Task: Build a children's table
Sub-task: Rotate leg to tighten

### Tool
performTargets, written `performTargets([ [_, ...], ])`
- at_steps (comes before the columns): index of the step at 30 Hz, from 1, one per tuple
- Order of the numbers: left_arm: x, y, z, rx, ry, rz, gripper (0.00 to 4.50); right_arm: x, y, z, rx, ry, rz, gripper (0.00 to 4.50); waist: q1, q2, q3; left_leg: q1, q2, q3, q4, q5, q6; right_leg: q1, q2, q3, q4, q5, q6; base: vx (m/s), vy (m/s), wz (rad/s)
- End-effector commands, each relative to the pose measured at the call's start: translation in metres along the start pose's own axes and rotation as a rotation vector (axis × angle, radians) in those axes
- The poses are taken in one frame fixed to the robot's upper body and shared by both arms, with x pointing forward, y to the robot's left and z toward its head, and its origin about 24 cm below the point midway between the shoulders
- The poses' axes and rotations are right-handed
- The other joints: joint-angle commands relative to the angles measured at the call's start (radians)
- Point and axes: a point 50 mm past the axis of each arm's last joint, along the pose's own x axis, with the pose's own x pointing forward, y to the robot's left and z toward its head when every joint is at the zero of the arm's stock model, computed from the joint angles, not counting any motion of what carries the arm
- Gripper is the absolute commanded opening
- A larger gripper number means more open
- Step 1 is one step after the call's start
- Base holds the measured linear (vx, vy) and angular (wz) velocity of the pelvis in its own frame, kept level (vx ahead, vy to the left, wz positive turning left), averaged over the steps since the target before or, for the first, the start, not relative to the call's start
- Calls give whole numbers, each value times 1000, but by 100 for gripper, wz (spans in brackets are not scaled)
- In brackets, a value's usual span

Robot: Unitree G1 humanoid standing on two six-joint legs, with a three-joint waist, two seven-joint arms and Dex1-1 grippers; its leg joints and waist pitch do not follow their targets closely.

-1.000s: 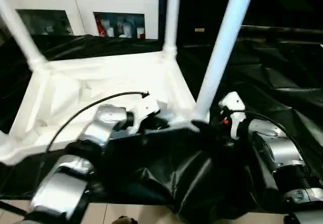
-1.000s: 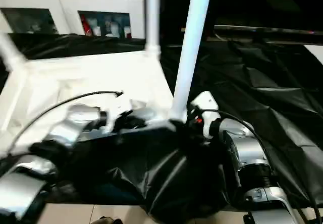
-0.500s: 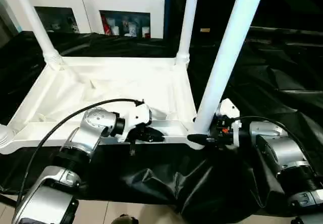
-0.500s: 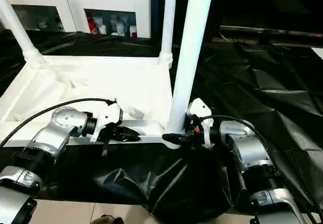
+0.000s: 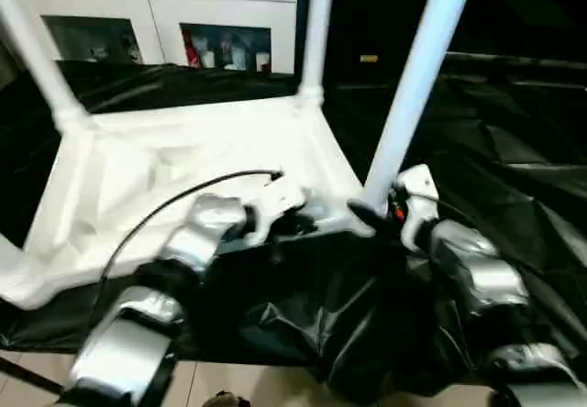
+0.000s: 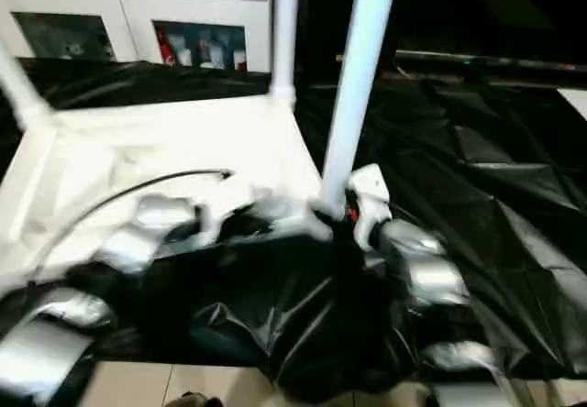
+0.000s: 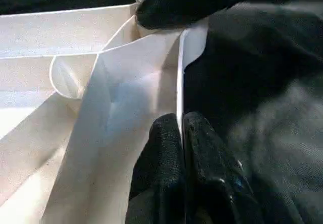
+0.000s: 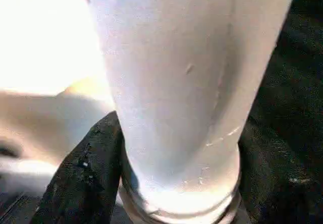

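The white tabletop (image 5: 183,150) lies upside down on the black-draped work table, ribs up. Four legs stand in its corner sockets: the near-right leg (image 5: 417,77), the far-right leg (image 5: 316,31), the far-left leg (image 5: 37,59) and the near-left leg. My left gripper (image 5: 307,224) is shut on the thin near rim of the tabletop (image 7: 151,82), pinching it between both fingers (image 7: 161,148). My right gripper (image 5: 371,213) hugs the base of the near-right leg (image 8: 181,82), with a black finger (image 8: 86,173) pressed against each side just above the socket.
Crumpled black cloth (image 5: 495,132) covers the work table and hangs over its near edge (image 5: 321,334). A white cabinet with glass doors (image 5: 220,40) stands behind. A black cable (image 5: 156,214) arcs over my left forearm. Pale floor (image 5: 229,389) shows at the bottom.
The head view has shifted and tilted. My right gripper's fingers have drawn in around the base of the near-right leg. The left gripper keeps its pinch on the rim.
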Motion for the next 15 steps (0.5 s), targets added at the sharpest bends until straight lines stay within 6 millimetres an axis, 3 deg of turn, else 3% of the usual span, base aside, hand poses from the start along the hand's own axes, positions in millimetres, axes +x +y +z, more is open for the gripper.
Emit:
performTargets([
  [1,20,-3,27,-8,-62,101,0,13,41,-22,8,92,89,270,-9,-3,-59,51,54,-43,-82,-379,-55,9,-58,34,-99,-346,-180,0,0,0],
  [4,24,-4,33,6,-77,96,0,17,51,-18,-18,60,125,270,-7,-3,-62,42,54,-43,-83,-359,-33,18,-60,34,-97,-310,-173,0,0,0],
  [5,24,-4,34,12,-82,95,0,17,52,-15,-18,43,136,326,-6,-3,-63,39,54,-43,-83,-342,-22,21,-60,34,-95,-284,-176,0,0,0],
  [9,18,-2,32,24,-105,59,0,14,50,-8,-32,3,221,346,-7,-8,-62,31,54,-43,-82,-315,8,28,-62,32,-92,-268,-183,0,0,0],
  [11,15,-1,28,28,-103,38,0,11,46,-6,-60,2,257,378,-8,-8,-62,33,55,-42,-80,-313,13,26,-62,32,-93,-280,-184,0,0,0],
  [13,7,-1,20,41,-108,-26,0,2,40,-4,-104,5,358,378,-5,-13,-62,31,54,-42,-78,-303,27,31,-63,31,-95,-280,-184,0,0,0],
  [15,5,-1,19,45,-111,-43,0,-1,38,-4,-113,6,384,378,-4,-10,-62,27,58,-41,-78,-279,41,31,-62,32,-89,-241,-189,0,0,0],
])
